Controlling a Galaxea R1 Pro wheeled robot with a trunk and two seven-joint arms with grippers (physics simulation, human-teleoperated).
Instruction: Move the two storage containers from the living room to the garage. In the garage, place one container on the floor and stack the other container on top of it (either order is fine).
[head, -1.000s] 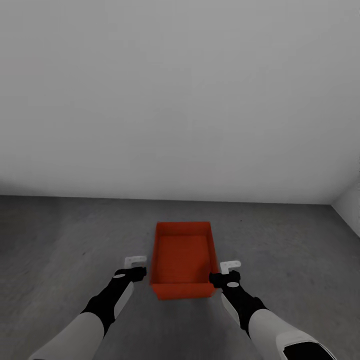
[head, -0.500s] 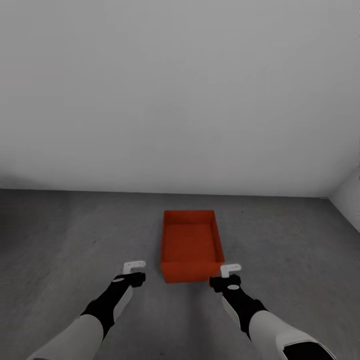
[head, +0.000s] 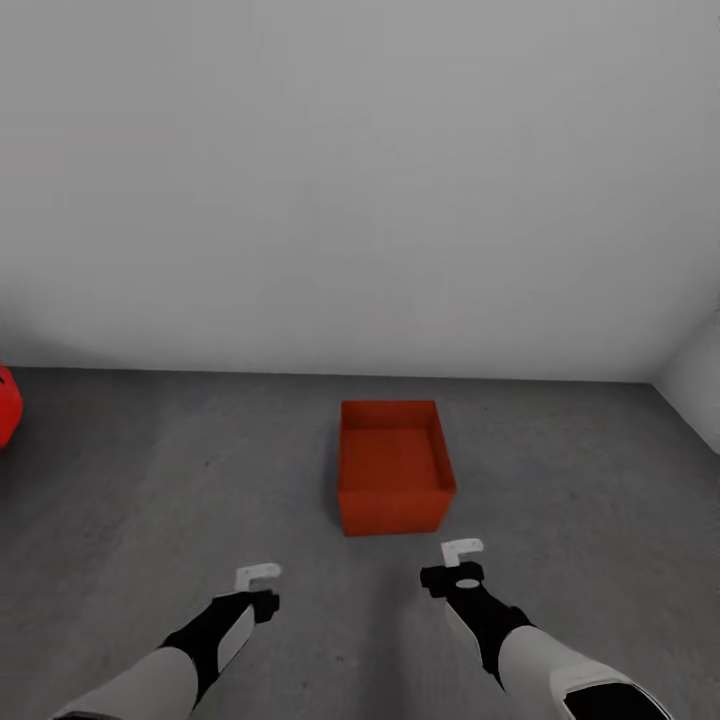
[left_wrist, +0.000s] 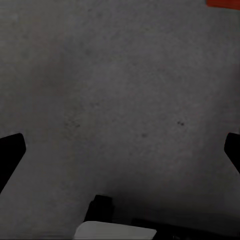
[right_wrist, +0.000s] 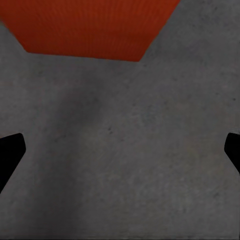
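Observation:
One red-orange open-top storage container (head: 393, 465) stands empty on the garage's dark grey concrete floor (head: 560, 500), a little ahead of both arms. The other container is out of view. My left gripper (head: 260, 586) hangs open over bare floor, short of the container and to its left. My right gripper (head: 462, 563) is open too, just short of the container's near right corner. In the left wrist view the left gripper (left_wrist: 120, 150) spreads wide, with a sliver of the container (left_wrist: 225, 3) at the frame's edge. The right gripper (right_wrist: 120, 150) spreads the same way, with the container wall (right_wrist: 90, 25) beyond it.
A plain white-grey wall (head: 360, 200) runs behind the container, and a side wall (head: 695, 385) meets it at the right. A rounded glossy bright-red object (head: 6, 405) shows at the left edge, on the floor by the wall.
The view has drawn back from the container. Both open grippers, which flanked its near end a second ago, now sit short of it. The rounded red object has come into view at the left.

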